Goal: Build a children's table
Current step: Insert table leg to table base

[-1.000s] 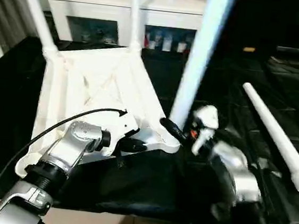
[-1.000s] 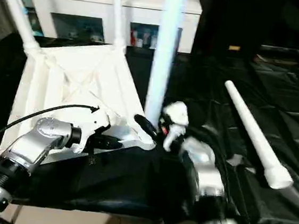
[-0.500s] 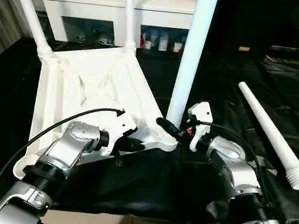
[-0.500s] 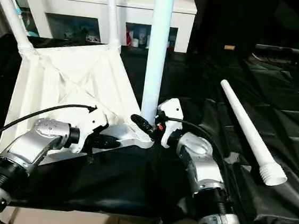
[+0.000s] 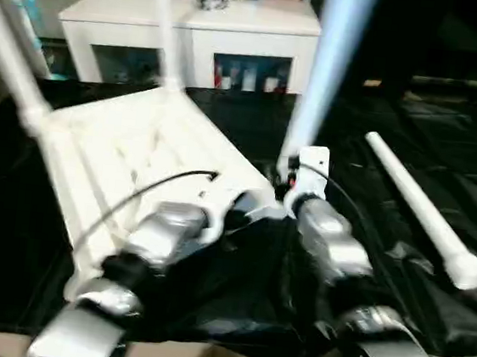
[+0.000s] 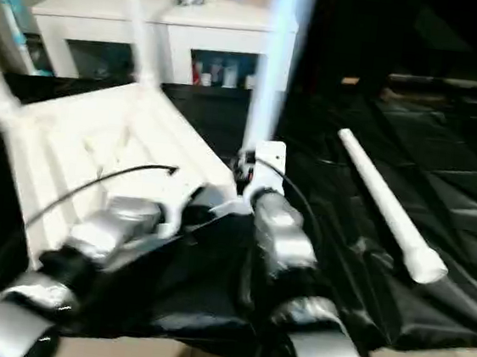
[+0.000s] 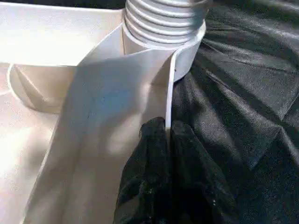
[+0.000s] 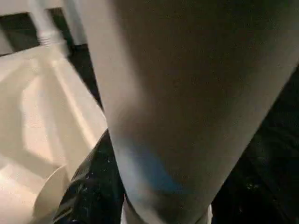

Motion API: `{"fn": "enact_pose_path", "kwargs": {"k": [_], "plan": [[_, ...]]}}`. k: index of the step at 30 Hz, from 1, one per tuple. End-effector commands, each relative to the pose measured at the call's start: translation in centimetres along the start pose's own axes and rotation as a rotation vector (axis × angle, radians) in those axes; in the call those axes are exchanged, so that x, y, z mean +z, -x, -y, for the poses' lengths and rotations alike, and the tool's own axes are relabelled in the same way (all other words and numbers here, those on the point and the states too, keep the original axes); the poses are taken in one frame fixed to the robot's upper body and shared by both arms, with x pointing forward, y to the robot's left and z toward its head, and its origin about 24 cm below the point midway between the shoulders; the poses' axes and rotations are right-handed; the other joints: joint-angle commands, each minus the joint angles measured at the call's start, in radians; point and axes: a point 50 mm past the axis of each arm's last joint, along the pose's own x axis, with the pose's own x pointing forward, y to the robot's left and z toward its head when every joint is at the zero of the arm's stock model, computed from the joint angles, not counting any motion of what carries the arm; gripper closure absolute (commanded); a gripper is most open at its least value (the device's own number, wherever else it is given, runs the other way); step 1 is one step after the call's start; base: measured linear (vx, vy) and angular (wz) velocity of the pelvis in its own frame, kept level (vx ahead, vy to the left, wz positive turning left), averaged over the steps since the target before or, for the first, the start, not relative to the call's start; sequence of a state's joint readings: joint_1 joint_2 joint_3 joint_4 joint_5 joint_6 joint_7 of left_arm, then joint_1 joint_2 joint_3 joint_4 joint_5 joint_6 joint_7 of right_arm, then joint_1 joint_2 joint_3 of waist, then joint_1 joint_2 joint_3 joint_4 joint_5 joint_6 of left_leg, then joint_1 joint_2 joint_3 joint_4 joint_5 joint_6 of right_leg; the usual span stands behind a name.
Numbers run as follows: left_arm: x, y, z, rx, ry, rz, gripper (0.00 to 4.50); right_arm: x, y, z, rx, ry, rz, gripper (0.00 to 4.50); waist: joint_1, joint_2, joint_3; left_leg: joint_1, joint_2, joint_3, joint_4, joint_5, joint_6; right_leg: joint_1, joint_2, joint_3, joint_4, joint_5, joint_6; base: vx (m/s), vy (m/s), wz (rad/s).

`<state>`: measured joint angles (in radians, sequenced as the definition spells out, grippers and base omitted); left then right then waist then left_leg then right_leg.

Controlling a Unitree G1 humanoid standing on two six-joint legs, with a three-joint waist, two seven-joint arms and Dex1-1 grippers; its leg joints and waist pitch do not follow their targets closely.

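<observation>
1. Table top (image 5: pixel 130 159): white, lying upside down on a black cloth (image 5: pixel 447 141), ribbed underside up; it is the reference for all positions below.
2. Near-corner leg (image 5: pixel 329 60): a white tube standing upright in the round socket (image 7: pixel 180 51) at the corner nearest the robot; its threaded end (image 7: pixel 163 18) sits in that socket.
3. Two far legs (image 5: pixel 165 26) and (image 5: pixel 11 69): upright at the top's far corners.
4. Loose leg (image 5: pixel 423 211): lying on the cloth, well apart from the top, on the robot's right.
5. Left gripper (image 7: pixel 167 135): clenched on the thin rim (image 7: pixel 169 93) of the top, just beside the near-corner socket.
6. Right gripper (image 5: pixel 288 177): grasping the near-corner leg close above its socket, one finger (image 8: pixel 86 186) beside the tube.
7. White cabinet (image 5: pixel 193 42): beyond the top's far edge.
</observation>
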<state>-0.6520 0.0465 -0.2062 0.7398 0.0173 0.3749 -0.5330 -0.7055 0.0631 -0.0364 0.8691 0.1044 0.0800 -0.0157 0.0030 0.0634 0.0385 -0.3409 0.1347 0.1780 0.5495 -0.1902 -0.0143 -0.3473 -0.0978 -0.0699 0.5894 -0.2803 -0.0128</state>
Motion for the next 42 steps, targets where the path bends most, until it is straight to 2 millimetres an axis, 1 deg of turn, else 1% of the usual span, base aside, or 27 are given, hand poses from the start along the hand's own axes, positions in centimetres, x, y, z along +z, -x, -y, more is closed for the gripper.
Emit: {"fn": "enact_pose_path", "kwargs": {"k": [1, 2, 3, 4, 5, 6, 7, 8, 9, 11, 14, 17, 18, 20, 22, 23, 26, 28, 29, 30, 32, 34, 35, 36, 39, 40, 42], "plan": [[-0.8, -0.4, 0.5, 0.038, 0.057, -0.015, 4.50, -6.4, 1.2, -2.0, 0.030, -0.032, -0.290, 2.63, 0.018, -0.074, -0.025, 0.066, 0.055, -0.007, -0.074, -0.694, -0.072, -0.075, -0.059, 0.066, -0.098, -0.515, -0.046, 0.058, -0.084, 0.24], [-0.8, -0.4, 0.6, 0.034, 0.053, -0.016, 4.50, -6.4, 1.2, -2.2, 0.025, -0.032, -0.294, 2.63, 0.036, -0.066, -0.033, 0.094, 0.041, -0.024, 0.018, -0.535, -0.038, -0.101, -0.130, 0.083, -0.153, -0.680, -0.044, 0.096, -0.078, 0.01], [-0.8, -0.4, 0.6, 0.033, 0.052, -0.016, 4.50, -6.4, 1.1, -2.3, 0.023, -0.028, -0.294, 2.63, 0.040, -0.069, -0.020, 0.002, 0.059, -0.057, 0.017, -0.269, 0.026, -0.017, -0.178, 0.116, -0.157, -0.760, -0.042, 0.112, -0.060, -0.17], [-0.9, -0.4, 0.5, 0.034, 0.055, -0.015, 4.50, -6.2, 1.0, -2.4, 0.020, -0.032, -0.297, 2.63, 0.045, -0.060, -0.013, -0.041, 0.067, -0.075, -0.022, -0.210, 0.010, 0.022, -0.158, 0.081, -0.135, -0.724, -0.041, 0.085, 0.043, -0.45], [-0.9, -0.4, 0.5, 0.034, 0.055, -0.015, 4.50, -6.2, 1.0, -2.4, 0.020, -0.032, -0.298, 2.63, 0.041, -0.044, -0.028, -0.033, 0.082, -0.073, -0.074, -0.297, -0.043, 0.005, -0.074, 0.043, -0.099, -0.529, -0.042, 0.048, 0.036, -0.22], [-1.0, -0.3, 0.5, 0.036, 0.056, -0.016, 4.50, -6.2, 0.9, -2.5, 0.021, -0.036, -0.301, 2.63, 0.028, -0.038, -0.030, -0.016, 0.086, -0.081, -0.083, -0.442, -0.071, -0.006, -0.052, 0.040, -0.074, -0.346, -0.067, 0.051, 0.055, -0.26], [-1.0, -0.3, 0.4, 0.038, 0.056, -0.017, 4.50, -6.2, 0.9, -2.5, 0.021, -0.039, -0.304, 2.63, 0.024, -0.037, -0.025, 0.005, 0.083, -0.073, -0.086, -0.568, -0.088, -0.021, -0.050, 0.045, -0.083, -0.302, -0.096, 0.000, 0.000, 0.00], [-1.1, -0.3, 0.4, 0.037, 0.055, -0.020, 4.50, -6.1, 0.8, -2.6, 0.020, -0.033, -0.302, 2.63, 0.023, -0.038, -0.025, 0.016, 0.080, -0.070, -0.085, -0.622, -0.089, -0.027, -0.052, 0.044, -0.091, -0.333, -0.100, 0.000, 0.000, 0.00], [-1.2, -0.2, 0.3, 0.027, 0.040, -0.028, 4.50, -5.9, 0.7, -2.6, 0.027, -0.021, -0.298, 2.63, 0.022, -0.040, -0.027, 0.019, 0.075, -0.070, -0.082, -0.641, -0.081, -0.024, -0.060, 0.048, -0.095, -0.362, -0.101, 0.000, 0.000, 0.00], [-1.3, -0.1, 0.3, 0.019, 0.029, -0.029, 4.50, -5.8, 0.7, -2.7, 0.041, -0.007, -0.297, 2.63, 0.019, -0.040, -0.024, 0.012, 0.076, -0.074, -0.087, -0.651, -0.075, -0.019, -0.064, 0.046, -0.102, -0.398, -0.078, 0.000, 0.000, 0.00], [-1.2, 0.4, 0.0, -0.012, -0.034, -0.025, 4.50, -5.6, 0.6, -2.9, 0.116, 0.049, -0.300, 2.63, 0.025, -0.042, -0.031, 0.017, 0.076, -0.068, -0.089, -0.607, -0.060, -0.018, -0.069, 0.050, -0.108, -0.377, -0.072, 0.000, 0.000, 0.00], [-1.4, 1.1, -0.3, -0.050, -0.100, -0.031, 4.50, -5.5, 0.6, -2.8, 0.199, 0.088, -0.317, 2.63, 0.029, -0.044, -0.028, 0.004, 0.080, -0.063, -0.091, -0.534, -0.042, -0.014, -0.075, 0.056, -0.107, -0.371, -0.084, 0.000, 0.000, 0.00], [-1.4, 1.1, -0.3, -0.050, -0.100, -0.031, 4.50, -5.5, 0.6, -2.8, 0.199, 0.088, -0.317, 2.63, 0.028, -0.046, -0.028, 0.005, 0.081, -0.062, -0.092, -0.530, -0.041, -0.014, -0.074, 0.057, -0.107, -0.373, -0.086, 0.000, 0.000, 0.00], [-1.6, 2.2, -0.7, -0.116, -0.145, -0.039, 4.50, -5.6, 0.8, -2.4, 0.306, 0.121, -0.340, 2.63, 0.027, -0.046, -0.031, -0.001, 0.084, -0.063, -0.093, -0.507, -0.039, -0.008, -0.074, 0.059, -0.102, -0.347, -0.093, 0.000, 0.000, 0.00], [-1.9, 2.8, -1.1, -0.136, -0.146, -0.055, 4.50, -5.5, 0.9, -2.2, 0.364, 0.134, -0.335, 2.63, 0.023, -0.044, -0.031, -0.007, 0.086, -0.064, -0.093, -0.485, -0.040, -0.005, -0.076, 0.058, -0.098, -0.328, -0.107, 0.000, 0.000, 0.00], [-2.1, 3.5, -1.5, -0.178, -0.171, -0.064, 4.50, -5.3, 1.1, -1.9, 0.437, 0.140, -0.339, 2.63, 0.022, -0.040, -0.033, -0.003, 0.089, -0.062, -0.092, -0.483, -0.049, -0.007, -0.074, 0.058, -0.097, -0.310, -0.119, 0.000, 0.000, 0.00], [-2.5, 5.8, -2.1, -0.307, -0.217, -0.089, 4.50, -5.2, 1.9, -0.8, 0.629, 0.181, -0.367, 2.63, 0.018, -0.042, -0.036, -0.004, 0.094, -0.057, -0.088, -0.459, -0.039, -0.005, -0.068, 0.063, -0.088, -0.223, -0.154, 0.019, -0.015, 0.01], [-2.6, 6.4, -2.2, -0.352, -0.222, -0.097, 4.50, -5.3, 2.2, -0.5, 0.680, 0.200, -0.383, 2.63, 0.021, -0.041, -0.036, 0.007, 0.094, -0.047, -0.083, -0.443, -0.030, -0.014, -0.064, 0.063, -0.089, -0.218, -0.190, 0.060, -0.053, 0.05], [-2.8, 7.2, -2.4, -0.399, -0.241, -0.114, 4.50, -5.4, 2.5, 0.1, 0.725, 0.229, -0.404, 2.63, 0.023, -0.043, -0.036, 0.009, 0.094, -0.046, -0.082, -0.440, -0.029, -0.013, -0.063, 0.062, -0.089, -0.224, -0.195, 0.000, 0.000, 0.00], [-3.0, 8.1, -2.5, -0.447, -0.255, -0.138, 4.50, -5.4, 2.8, 0.8, 0.771, 0.264, -0.431, 2.63, 0.022, -0.042, -0.039, 0.002, 0.095, -0.045, -0.081, -0.414, -0.025, -0.010, -0.065, 0.064, -0.085, -0.213, -0.204, 0.071, -0.059, 0.07], [-3.0, 8.9, -2.7, -0.488, -0.262, -0.154, 4.50, -5.4, 3.1, 1.5, 0.818, 0.296, -0.452, 2.63, 0.027, -0.041, -0.041, 0.001, 0.099, -0.040, -0.078, -0.346, -0.023, -0.007, -0.062, 0.062, -0.078, -0.147, -0.225, 0.102, -0.058, 0.02], [-3.0, 9.6, -3.0, -0.511, -0.260, -0.168, 4.50, -5.2, 3.3, 2.2, 0.867, 0.338, -0.468, 2.63, 0.033, -0.041, -0.049, -0.007, 0.100, -0.034, -0.069, -0.209, -0.010, 0.007, -0.058, 0.056, -0.055, 0.046, -0.266, 0.081, -0.032, -0.03], [-2.9, 9.8, -3.1, -0.513, -0.261, -0.169, 4.50, -5.1, 3.4, 2.4, 0.881, 0.352, -0.476, 2.64, 0.036, -0.044, -0.050, -0.004, 0.098, -0.028, -0.063, -0.159, 0.000, 0.009, -0.054, 0.053, -0.049, 0.118, -0.284, 0.061, -0.019, -0.03], [-2.8, 10.0, -3.2, -0.522, -0.260, -0.173, 4.50, -5.0, 3.5, 2.6, 0.901, 0.364, -0.483, 2.64, 0.039, -0.040, -0.050, -0.004, 0.099, -0.028, -0.062, -0.145, 0.003, 0.010, -0.053, 0.052, -0.047, 0.137, -0.290, 0.061, -0.019, -0.03], [-2.7, 10.1, -3.4, -0.525, -0.264, -0.180, 4.50, -4.9, 3.7, 2.9, 0.926, 0.384, -0.496, 2.64, 0.048, -0.050, -0.051, -0.001, 0.099, -0.023, -0.058, -0.131, 0.016, 0.014, -0.054, 0.051, -0.046, 0.142, -0.294, 0.000, 0.000, 0.00], [-2.7, 10.2, -3.4, -0.522, -0.265, -0.182, 4.50, -5.0, 3.8, 2.9, 0.935, 0.396, -0.507, 2.64, 0.050, -0.049, -0.050, -0.001, 0.099, -0.023, -0.059, -0.131, 0.017, 0.014, -0.055, 0.051, -0.046, 0.130, -0.293, 0.000, 0.000, 0.00], [-2.7, 10.1, -3.5, -0.518, -0.264, -0.182, 4.50, -5.2, 3.8, 2.9, 0.939, 0.401, -0.514, 2.64, 0.058, -0.046, -0.046, 0.004, 0.102, -0.021, -0.063, -0.170, 0.004, 0.010, -0.055, 0.053, -0.053, 0.045, -0.282, 0.000, 0.000, 0.00]]}}
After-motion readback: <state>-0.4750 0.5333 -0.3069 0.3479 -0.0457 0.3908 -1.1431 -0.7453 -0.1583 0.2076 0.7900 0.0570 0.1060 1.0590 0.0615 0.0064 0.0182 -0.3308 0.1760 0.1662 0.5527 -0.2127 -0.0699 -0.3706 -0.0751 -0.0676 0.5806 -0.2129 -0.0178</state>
